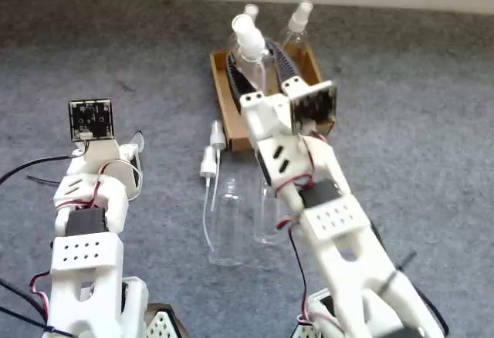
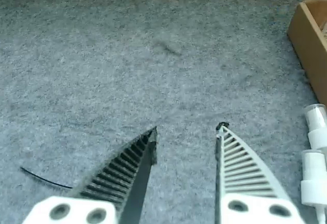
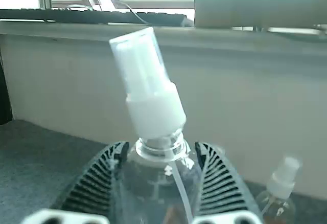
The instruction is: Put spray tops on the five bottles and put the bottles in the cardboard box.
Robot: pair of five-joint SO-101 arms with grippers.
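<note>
Right arm held a capped bottle (image 1: pixel 249 54) over the cardboard box (image 1: pixel 222 95).
The right gripper (image 3: pixel 162 152) had its fingers clamped on the bottle's shoulders. The left gripper (image 2: pixel 187 129) hung with fingers spread above the carpet (image 2: pixel 102 55) at left. Two uncapped bottles (image 1: pixel 226 226) lay near, and two spray tops (image 1: pixel 208 157) lay just beyond them.

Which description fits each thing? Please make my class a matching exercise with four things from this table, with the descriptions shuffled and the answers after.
Things
1. left gripper
2. right gripper
3. loose spray tops
4. topless bottles

Descriptions
A. lying on the carpet beside the cardboard box
B. open, over bare carpet
C. on the carpet, necks open
D. shut on a capped bottle

Pairs: 1-B, 2-D, 3-A, 4-C
</note>
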